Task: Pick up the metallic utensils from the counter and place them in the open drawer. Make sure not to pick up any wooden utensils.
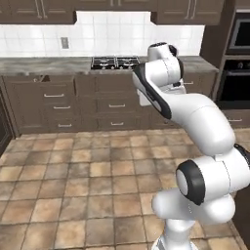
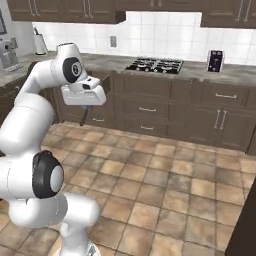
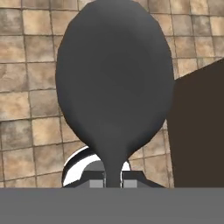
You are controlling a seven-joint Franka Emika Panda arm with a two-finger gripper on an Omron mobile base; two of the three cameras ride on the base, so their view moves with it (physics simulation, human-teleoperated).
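Gripper [image 3: 113, 183] fingers clamped on neck of dark grey spoon [image 3: 114, 83]; bowl stands beyond fingertips. Tiled floor [image 3: 26, 109] beneath, dark cabinet side [image 3: 197, 131] beside.

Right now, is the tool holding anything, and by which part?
Yes. The tool is shut on the dark grey spoon, gripping its thin handle just below the bowl, which sticks out ahead of the fingertips over the tiled floor.

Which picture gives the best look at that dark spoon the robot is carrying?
The hand view: the dark grey spoon fills the middle there, bowl facing the camera, handle running down between the gripper fingertips. In the right base view it is a thin dark sliver hanging under the hand. In the left base view the arm blocks it.
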